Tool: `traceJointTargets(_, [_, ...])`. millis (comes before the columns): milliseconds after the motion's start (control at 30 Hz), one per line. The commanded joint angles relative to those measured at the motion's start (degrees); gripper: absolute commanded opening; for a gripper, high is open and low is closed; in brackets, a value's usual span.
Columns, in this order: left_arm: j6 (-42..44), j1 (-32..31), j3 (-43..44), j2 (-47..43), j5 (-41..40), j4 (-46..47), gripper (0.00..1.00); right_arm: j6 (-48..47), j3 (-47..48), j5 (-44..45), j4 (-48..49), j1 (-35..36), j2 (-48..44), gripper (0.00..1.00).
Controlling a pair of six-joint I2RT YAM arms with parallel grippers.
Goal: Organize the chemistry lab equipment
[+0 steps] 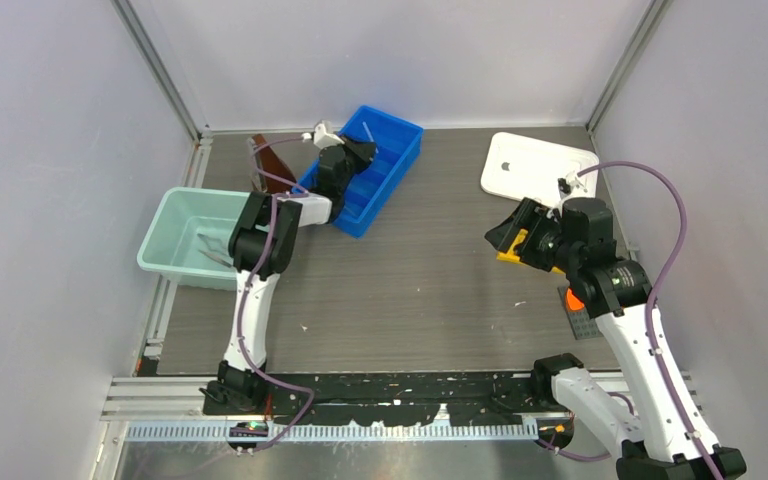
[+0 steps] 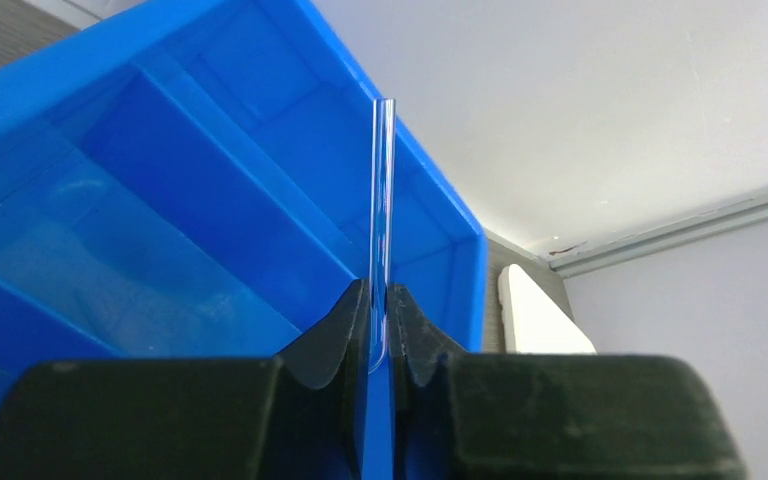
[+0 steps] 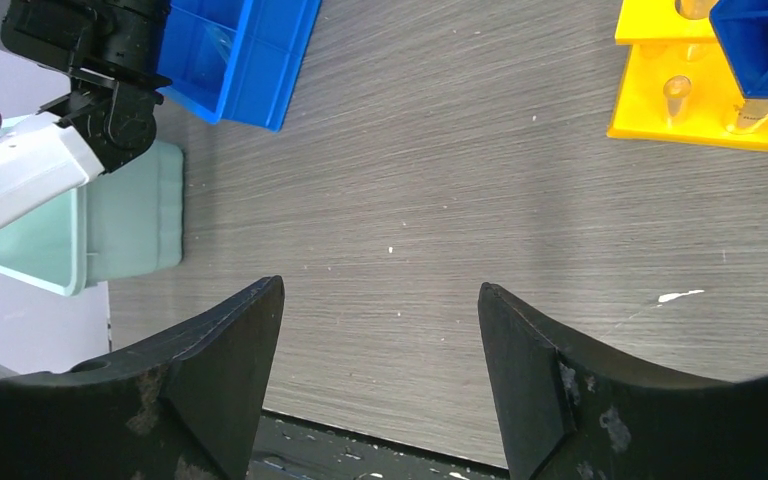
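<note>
- Rod (image 2: 384, 200), thin clear glass, pinched upright in the left gripper (image 2: 380, 312) over the blue bin (image 2: 190, 190) at the back of the table (image 3: 440, 180).
- The rod's low end shows between the fingers.
- Other side, the right gripper (image 3: 380, 350) hangs spread wide over bare tabletop, nothing in it.
- Near it the yellow rack (image 3: 660, 100) with a blue-capped tube (image 3: 765, 45), both cut off at the frame edge; from above the arm covers most of the rack.
- Left of the bin, a teal tub (image 1: 175, 235), left arm (image 1: 260, 240) partly over it; something thin and silvery inside, too small to call.
- Back right, a white lid (image 1: 535, 165), well apart.
</note>
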Motion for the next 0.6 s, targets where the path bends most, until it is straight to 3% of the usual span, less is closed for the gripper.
traceJointTargets(0, [1.8,0.0,1.5,2.2,-2.5,5.0,0.13,-2.3,1.1,1.5,1.3,0.2,1.3,0.78])
traceJointTargets(300, [4.1,0.1,0.9,0.8,-2.4,5.6,0.27,-3.5,1.8,3.1,0.7,0.3,2.9,0.79])
traceJointTargets(567, [7.8,0.0,-4.2,-7.8,-1.2,5.6,0.3,-2.2,1.4,0.9,-1.2,0.3,3.2,0.8])
